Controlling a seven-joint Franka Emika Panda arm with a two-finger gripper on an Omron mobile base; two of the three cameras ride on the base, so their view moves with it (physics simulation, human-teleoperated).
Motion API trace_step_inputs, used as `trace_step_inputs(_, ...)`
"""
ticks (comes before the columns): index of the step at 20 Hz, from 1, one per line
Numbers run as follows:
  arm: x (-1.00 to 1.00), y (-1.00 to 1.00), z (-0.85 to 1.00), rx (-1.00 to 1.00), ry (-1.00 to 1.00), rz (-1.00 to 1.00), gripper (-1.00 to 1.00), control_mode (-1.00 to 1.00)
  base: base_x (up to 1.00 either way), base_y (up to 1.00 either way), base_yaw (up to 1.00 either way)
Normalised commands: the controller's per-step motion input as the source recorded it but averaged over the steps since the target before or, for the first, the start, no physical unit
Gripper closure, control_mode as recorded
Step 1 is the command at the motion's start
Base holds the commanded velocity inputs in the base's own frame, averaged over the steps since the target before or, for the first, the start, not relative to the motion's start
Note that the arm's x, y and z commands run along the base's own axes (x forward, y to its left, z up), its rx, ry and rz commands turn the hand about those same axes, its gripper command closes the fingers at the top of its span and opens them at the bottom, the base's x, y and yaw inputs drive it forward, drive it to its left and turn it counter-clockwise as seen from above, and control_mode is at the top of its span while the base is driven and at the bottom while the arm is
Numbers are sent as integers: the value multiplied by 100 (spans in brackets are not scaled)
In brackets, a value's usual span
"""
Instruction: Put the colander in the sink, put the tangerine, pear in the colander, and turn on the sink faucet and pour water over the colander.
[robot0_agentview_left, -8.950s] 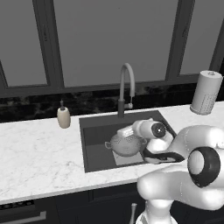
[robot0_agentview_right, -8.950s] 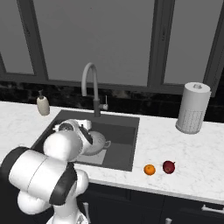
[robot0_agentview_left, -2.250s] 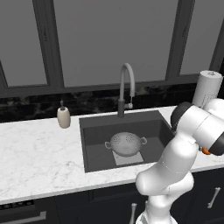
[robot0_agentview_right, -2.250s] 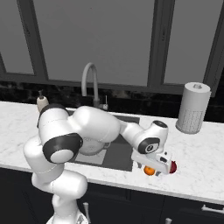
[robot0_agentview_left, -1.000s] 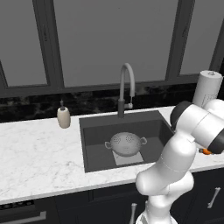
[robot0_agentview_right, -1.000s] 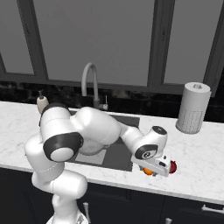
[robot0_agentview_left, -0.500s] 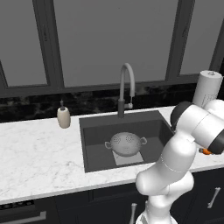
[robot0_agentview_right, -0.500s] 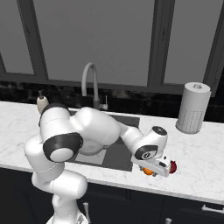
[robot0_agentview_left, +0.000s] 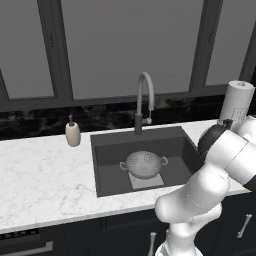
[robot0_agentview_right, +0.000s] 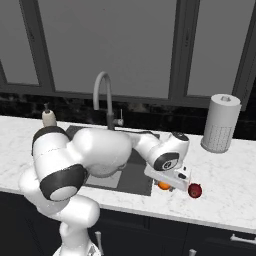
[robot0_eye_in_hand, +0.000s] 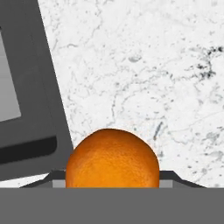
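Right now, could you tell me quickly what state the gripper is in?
Gripper: just above the counter, gripping the tangerine.

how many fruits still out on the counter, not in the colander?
1. The tangerine is held above the counter just right of the sink, in the gripper. The pear lies on the counter beside it, farther right. The colander looks empty.

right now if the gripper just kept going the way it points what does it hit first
The tangerine. In the hand view it sits dead centre at the bottom, right at the fingertips of the gripper, held above the white counter beside the sink. The pads already grip it.
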Motion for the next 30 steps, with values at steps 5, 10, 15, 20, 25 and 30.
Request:
trace_step_inputs(5, 15, 80, 30, 0, 0, 4, 100, -100, 0, 0, 0)
trace_step_inputs(10, 18, 74, 20, 3, 0, 3, 100, -100, 0, 0, 0)
trace_step_inputs(15, 41, 62, 4, 8, 0, 10, 100, -100, 0, 0, 0)
trace_step_inputs(20, 66, 47, 0, 9, 0, 11, 100, -100, 0, 0, 0)
trace_step_inputs(25, 47, 37, -4, 9, 0, 12, 100, -100, 0, 0, 0)
trace_step_inputs(30, 20, 30, -12, 6, 0, 10, 100, -100, 0, 0, 0)
